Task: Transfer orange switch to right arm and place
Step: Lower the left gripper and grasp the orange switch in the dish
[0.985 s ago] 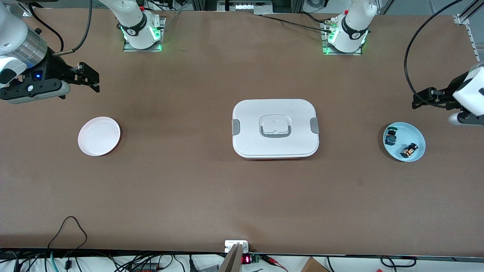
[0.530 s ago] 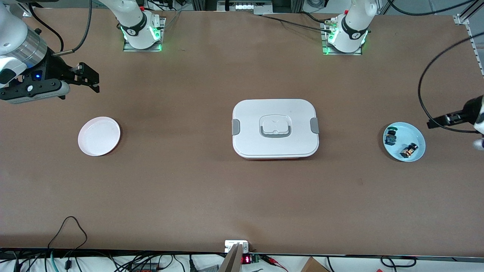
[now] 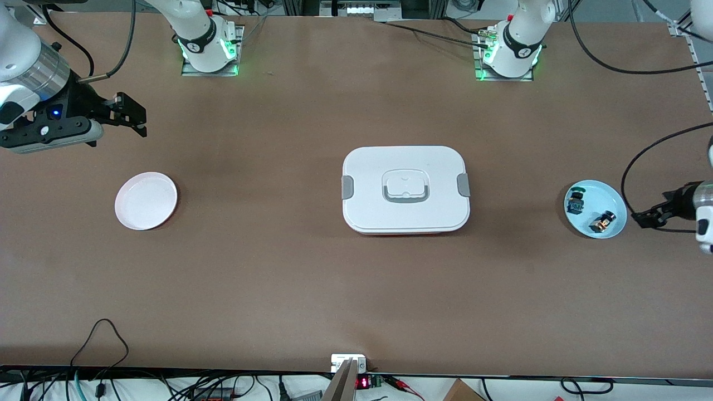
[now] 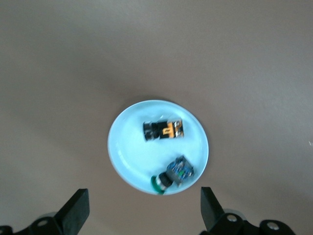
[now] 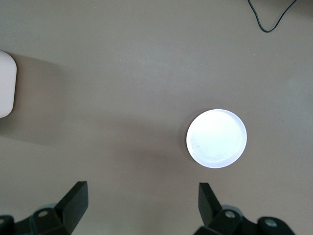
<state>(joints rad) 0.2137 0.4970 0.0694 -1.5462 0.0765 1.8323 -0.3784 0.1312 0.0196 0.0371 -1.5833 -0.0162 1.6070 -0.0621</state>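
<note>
The left hand (image 4: 142, 215), fingers spread and empty, hangs just beside the blue plate (image 3: 613, 196), where the orange switch (image 4: 164, 130) lies untouched. The right hand (image 3: 131, 114), also spread, waits near the white plate (image 3: 146, 201). Pickup, handover and placing all remain.

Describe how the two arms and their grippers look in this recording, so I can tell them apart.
Both arms are white with green-lit bases. The right arm has a silver metal wrist band, a small blue light and a black cable; its right gripper is black. The left gripper is also black, trailed by a looping black cable. In both wrist views the fingers are slim, black and tapered.
</note>
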